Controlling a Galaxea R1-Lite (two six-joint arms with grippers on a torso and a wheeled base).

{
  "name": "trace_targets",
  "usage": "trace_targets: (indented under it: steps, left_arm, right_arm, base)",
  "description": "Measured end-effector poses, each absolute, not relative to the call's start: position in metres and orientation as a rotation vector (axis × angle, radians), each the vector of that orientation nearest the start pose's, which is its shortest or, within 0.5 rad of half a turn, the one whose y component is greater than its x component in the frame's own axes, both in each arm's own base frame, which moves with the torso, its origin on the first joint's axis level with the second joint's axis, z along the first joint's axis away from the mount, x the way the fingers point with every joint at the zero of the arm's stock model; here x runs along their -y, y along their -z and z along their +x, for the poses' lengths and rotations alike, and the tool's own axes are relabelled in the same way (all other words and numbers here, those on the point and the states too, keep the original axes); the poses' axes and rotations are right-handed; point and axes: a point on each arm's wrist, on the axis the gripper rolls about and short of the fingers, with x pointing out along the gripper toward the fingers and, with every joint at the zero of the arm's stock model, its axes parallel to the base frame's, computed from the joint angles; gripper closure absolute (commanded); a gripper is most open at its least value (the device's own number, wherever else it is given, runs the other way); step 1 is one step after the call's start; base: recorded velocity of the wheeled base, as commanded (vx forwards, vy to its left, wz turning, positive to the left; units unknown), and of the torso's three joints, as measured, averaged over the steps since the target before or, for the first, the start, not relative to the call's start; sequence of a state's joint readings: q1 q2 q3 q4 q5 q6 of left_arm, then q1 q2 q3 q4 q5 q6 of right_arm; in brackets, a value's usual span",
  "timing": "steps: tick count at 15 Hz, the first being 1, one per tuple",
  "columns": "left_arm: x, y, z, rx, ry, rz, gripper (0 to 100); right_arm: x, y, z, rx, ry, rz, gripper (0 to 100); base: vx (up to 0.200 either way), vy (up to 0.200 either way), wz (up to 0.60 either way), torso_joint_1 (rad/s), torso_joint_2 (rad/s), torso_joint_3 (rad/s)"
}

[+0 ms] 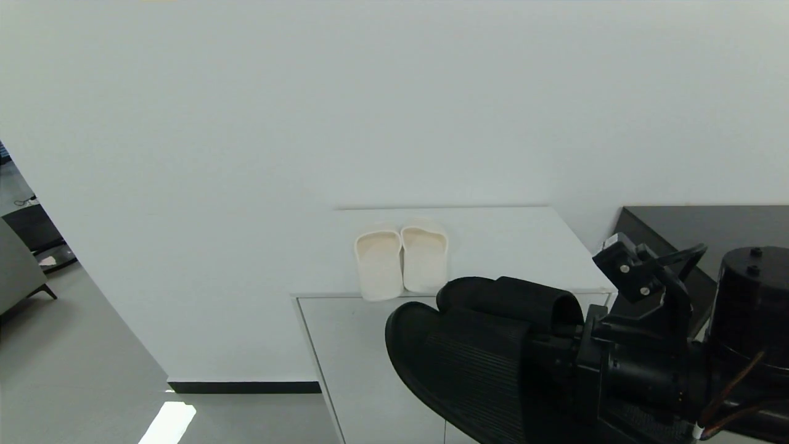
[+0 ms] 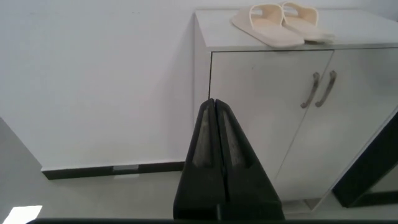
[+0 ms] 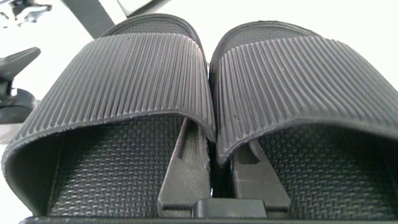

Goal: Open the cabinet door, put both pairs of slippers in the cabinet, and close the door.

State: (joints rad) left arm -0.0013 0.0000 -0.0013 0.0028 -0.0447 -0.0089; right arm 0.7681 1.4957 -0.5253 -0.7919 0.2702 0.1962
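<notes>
Right hand (image 3: 213,149): pinches black slippers (image 1: 468,351) together, one carry.
Left hand (image 2: 215,115): pressed together, free for shut cabinet door (image 2: 267,118).
Cream slippers (image 1: 402,259): atop cabinet (image 1: 511,246).

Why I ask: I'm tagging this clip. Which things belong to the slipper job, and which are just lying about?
Job:
cabinet, doors shut
cream slippers on its top
black slippers, gripped by the right pincer
left pincer, shut, empty

Lying about:
dark surface beside the cabinet
grey seat on the floor, left
</notes>
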Motion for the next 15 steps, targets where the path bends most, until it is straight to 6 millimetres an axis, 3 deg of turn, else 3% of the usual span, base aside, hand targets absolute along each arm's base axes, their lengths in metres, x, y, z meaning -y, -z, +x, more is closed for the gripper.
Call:
trace_targets:
  steps: [4, 15]
  left_arm:
    - [0.001, -0.076, -0.023, -0.002, 0.046, -0.009, 100]
    - [0.001, -0.076, -0.023, -0.001, 0.046, -0.009, 100]
  right_arm:
    - [-0.166, -0.178, 0.163, -0.292, -1.042, 0.132, 100]
    - [-0.16, -0.165, 0.156, -0.308, -1.092, 0.067, 100]
  base:
    - [0.0, 0.0, 0.0, 0.0, 0.0, 0.0]
    - [0.0, -0.2, 0.0, 0.001, 0.0, 0.004]
